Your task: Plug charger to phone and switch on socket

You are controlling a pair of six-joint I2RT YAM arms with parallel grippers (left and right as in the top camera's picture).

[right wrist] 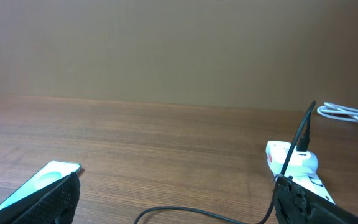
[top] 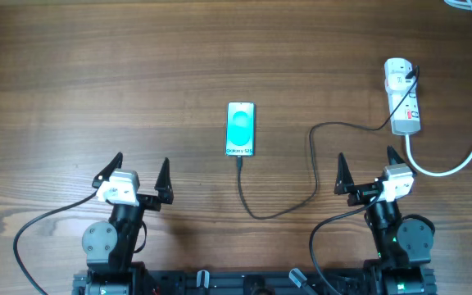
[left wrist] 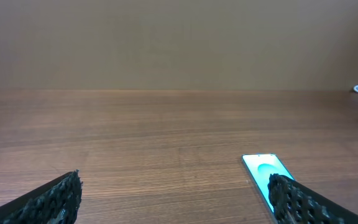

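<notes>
Left claw (top: 141, 160) and right claw (top: 365, 156) gape wide, both empty.
Phone (top: 241, 129) lies ahead between them, long axis running away, text end nearest, charger (top: 240, 176) touching it; socket (top: 402, 97) beyond right claw.

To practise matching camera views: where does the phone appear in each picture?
Overhead: phone at the centre of the picture.
Left wrist: lower right, near the bottom edge.
Right wrist: lower left corner.
Shared landmark: the white cord, on the right side in every view.
</notes>
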